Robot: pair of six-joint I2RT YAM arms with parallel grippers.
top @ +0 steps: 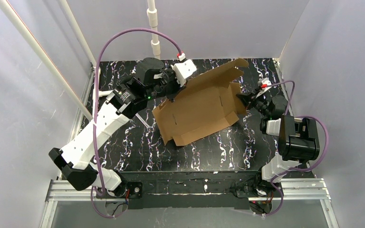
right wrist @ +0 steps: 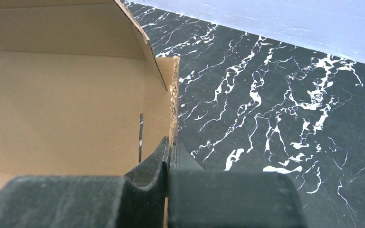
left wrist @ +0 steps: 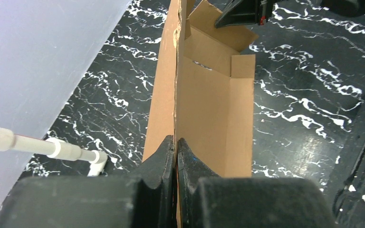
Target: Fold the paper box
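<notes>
The paper box (top: 202, 107) is a brown cardboard die-cut sheet, partly folded, standing tilted on the black marbled table (top: 123, 147). My left gripper (top: 175, 89) is shut on the box's upper left edge; in the left wrist view its jaws (left wrist: 176, 145) pinch a thin cardboard panel (left wrist: 209, 109). My right gripper (top: 244, 102) is shut on the box's right flap; in the right wrist view it (right wrist: 171, 145) clamps the corrugated edge (right wrist: 174, 99), with the box's inside (right wrist: 62, 114) to the left.
White walls enclose the table on the left, back and right. White pipes (top: 154, 28) stand at the back and at the left (top: 43, 57). Purple cables (top: 123, 35) loop over the left arm. A metal rail (top: 185, 187) runs along the near edge.
</notes>
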